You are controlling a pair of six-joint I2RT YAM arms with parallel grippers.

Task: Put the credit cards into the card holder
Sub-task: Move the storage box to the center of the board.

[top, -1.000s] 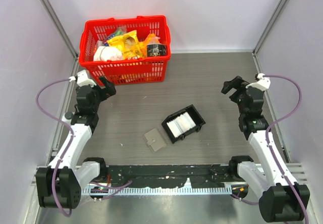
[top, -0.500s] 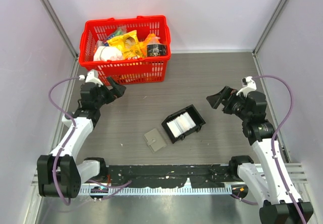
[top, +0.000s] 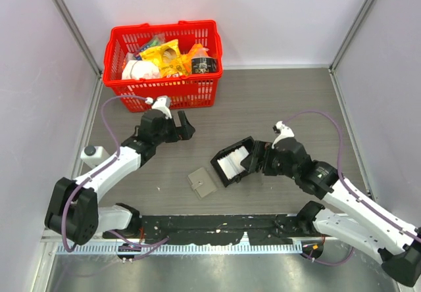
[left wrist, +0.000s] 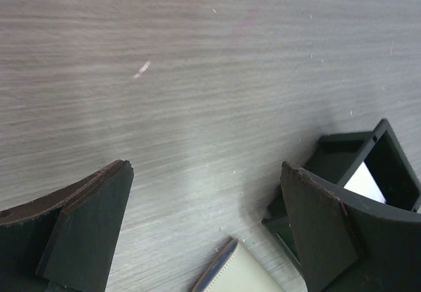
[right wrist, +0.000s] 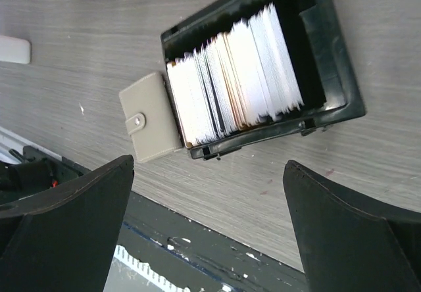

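Right wrist, credit cards in black tray

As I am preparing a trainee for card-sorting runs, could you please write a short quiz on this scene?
1. Short answer: does the left gripper or the right gripper hold anything?
2. True or false: the card holder lies closed beside the black tray.
3. Where are the credit cards? A) in the right gripper; B) standing on edge in the black tray; C) inside the card holder.

Key: 1) Neither; both are open and empty. 2) True. 3) B.
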